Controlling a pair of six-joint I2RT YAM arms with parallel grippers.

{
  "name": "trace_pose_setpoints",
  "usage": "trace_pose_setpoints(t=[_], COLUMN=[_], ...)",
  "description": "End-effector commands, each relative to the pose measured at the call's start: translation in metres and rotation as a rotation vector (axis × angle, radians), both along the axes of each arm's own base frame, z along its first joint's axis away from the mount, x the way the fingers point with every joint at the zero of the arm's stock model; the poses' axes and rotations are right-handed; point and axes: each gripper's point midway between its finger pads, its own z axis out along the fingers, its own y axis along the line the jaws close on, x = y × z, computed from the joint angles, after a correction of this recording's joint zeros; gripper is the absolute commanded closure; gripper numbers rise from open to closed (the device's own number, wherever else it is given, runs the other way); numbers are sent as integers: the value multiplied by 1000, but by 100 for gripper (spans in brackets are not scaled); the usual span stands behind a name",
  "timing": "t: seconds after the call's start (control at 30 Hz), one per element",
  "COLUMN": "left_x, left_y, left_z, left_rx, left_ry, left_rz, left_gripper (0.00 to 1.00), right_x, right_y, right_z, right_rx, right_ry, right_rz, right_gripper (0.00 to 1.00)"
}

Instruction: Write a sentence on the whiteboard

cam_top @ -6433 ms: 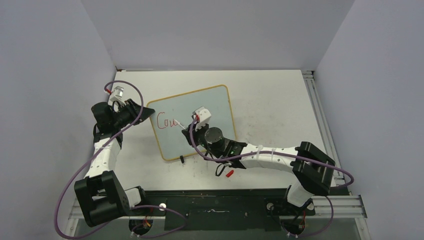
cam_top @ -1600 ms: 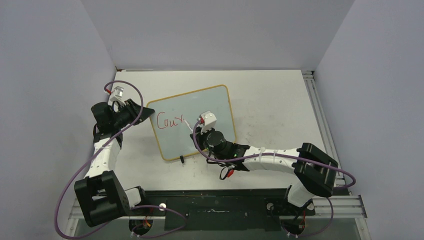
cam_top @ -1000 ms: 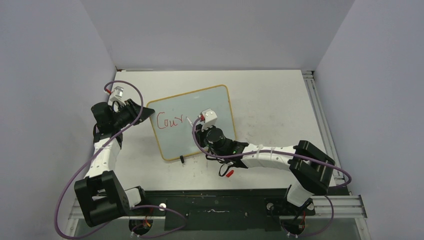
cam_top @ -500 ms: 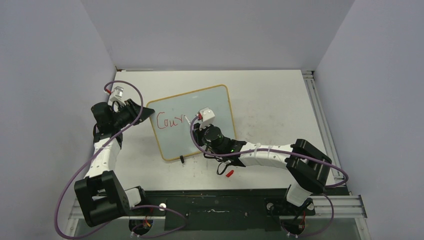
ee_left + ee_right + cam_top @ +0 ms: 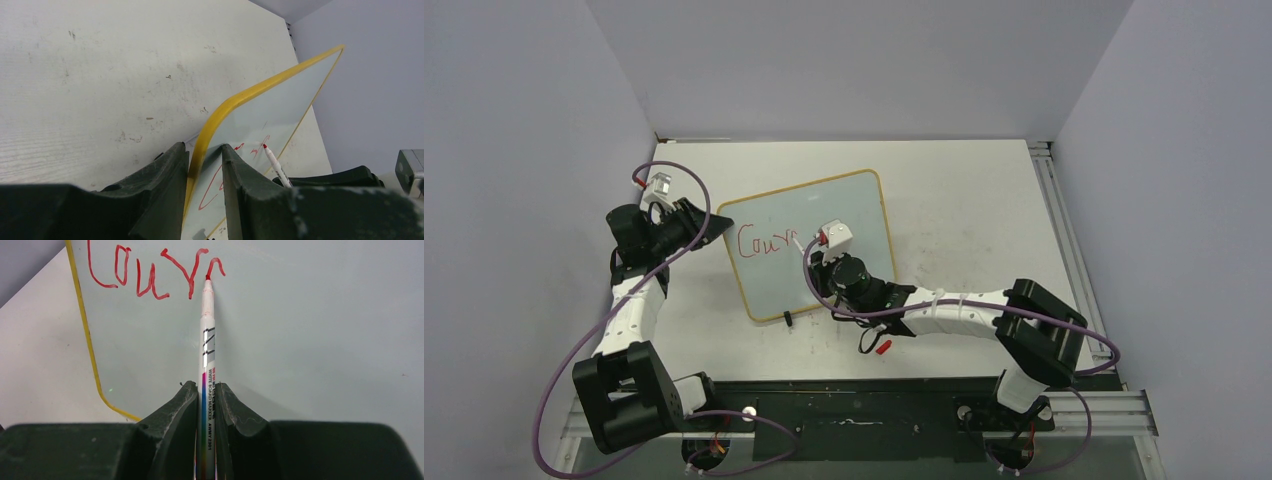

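The whiteboard (image 5: 844,215) is a small, flat board with a smooth, shiny, pale face. It is edged by a thin yellow frame with round corners, and it is set at a slant on the scuffed white table (image 5: 964,200). Its left corner is pinched by the left gripper (image 5: 205,155), whose dark, rough-looking fingers are closed narrowly on the yellow edge. A thin white marker (image 5: 207,340) with a red tip is held tight in the right gripper (image 5: 206,395), clamped between two curved black fingers. The shiny face is touched by the red tip, right at the end of the sentence (image 5: 150,275). "Cour" and a small hook of the next letter can be read there. They are drawn in thin, loopy red lines near the board's left side. A small black clip foot (image 5: 788,320) is seen at the board's near edge.
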Motion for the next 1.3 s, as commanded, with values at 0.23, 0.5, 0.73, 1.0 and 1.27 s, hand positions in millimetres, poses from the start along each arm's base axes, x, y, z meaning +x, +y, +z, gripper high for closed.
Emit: trace_pose_setpoints(t=[0.23, 0.5, 0.73, 1.0, 1.27], left_x=[2, 2, 2, 2, 2], left_y=[0, 0, 0, 0, 0], left_z=[12, 12, 12, 12, 12], left_rx=[10, 10, 10, 10, 10], left_ry=[-43, -43, -42, -42, -43], left_rz=[-18, -17, -15, -16, -18], left_gripper=[71, 71, 71, 71, 71], right_x=[-3, 6, 14, 19, 20], right_y=[-8, -13, -13, -9, -8], right_z=[-5, 8, 18, 23, 21], right_rx=[-5, -1, 14, 24, 21], right_ry=[1, -27, -43, -51, -46], right_rz=[-34, -66, -77, -73, -69], right_gripper=[95, 95, 95, 95, 95])
